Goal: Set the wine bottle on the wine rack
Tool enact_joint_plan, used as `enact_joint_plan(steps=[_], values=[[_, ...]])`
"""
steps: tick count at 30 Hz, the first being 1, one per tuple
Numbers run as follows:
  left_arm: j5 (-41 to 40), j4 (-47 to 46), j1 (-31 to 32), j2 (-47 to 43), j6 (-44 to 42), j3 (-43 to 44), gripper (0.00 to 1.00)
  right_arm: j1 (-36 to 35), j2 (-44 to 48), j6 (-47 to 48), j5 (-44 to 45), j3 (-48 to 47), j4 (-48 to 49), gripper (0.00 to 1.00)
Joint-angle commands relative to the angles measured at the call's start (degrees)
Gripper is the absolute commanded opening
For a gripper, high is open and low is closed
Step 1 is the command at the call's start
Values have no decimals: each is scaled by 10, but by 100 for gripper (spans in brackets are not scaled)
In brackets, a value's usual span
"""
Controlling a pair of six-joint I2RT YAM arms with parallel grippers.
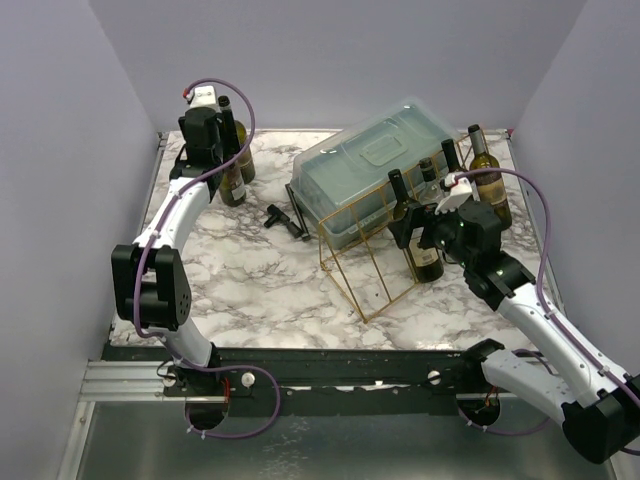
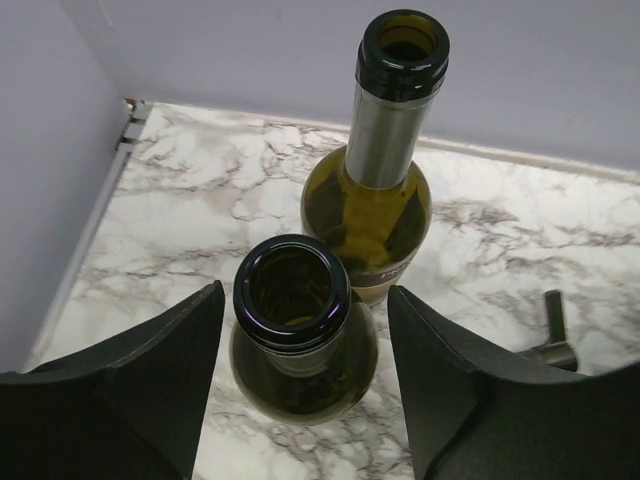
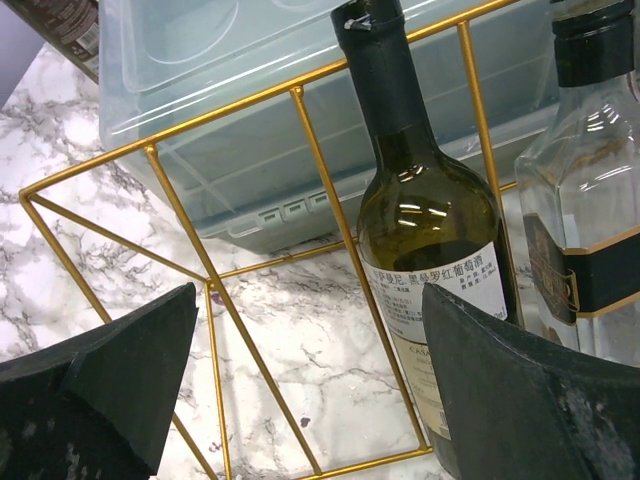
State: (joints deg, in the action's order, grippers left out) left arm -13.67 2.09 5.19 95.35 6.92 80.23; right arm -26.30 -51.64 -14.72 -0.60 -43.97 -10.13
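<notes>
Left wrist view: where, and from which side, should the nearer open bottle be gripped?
Probably at the neck, just below the lip, coming in nearly level from the front. The nearer bottle stands upright, and the left gripper is open astride it. Pinch its left and right sides, since the second bottle stands close behind.

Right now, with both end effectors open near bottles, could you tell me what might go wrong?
1. The left end effector straddles the near bottle, with the far bottle close behind it; a lift could knock that one over.
2. The right end effector faces the labelled bottle, which stands by the rack and a clear bottle; closing may snag the rack or tip the neighbour.
</notes>
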Motion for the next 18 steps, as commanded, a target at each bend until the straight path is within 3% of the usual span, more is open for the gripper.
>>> enact_joint_plan(steps=[1, 5, 9, 14, 18], values=[[-11, -9, -3, 10, -29, 24, 57, -4, 1, -18, -31, -6, -8, 97], [22, -1, -4, 2, -38, 22, 29, -4, -3, -36, -31, -19, -23, 97], [24, 7, -4, -31, -37, 10, 10, -4, 4, -48, -36, -31, -38, 97], [31, 23, 5, -104, -32, -21, 1, -4, 15, -67, -62, -49, -56, 97], [59, 66, 8, -175, -24, -42, 0, -5, 9, -85, -100, -66, -59, 97]])
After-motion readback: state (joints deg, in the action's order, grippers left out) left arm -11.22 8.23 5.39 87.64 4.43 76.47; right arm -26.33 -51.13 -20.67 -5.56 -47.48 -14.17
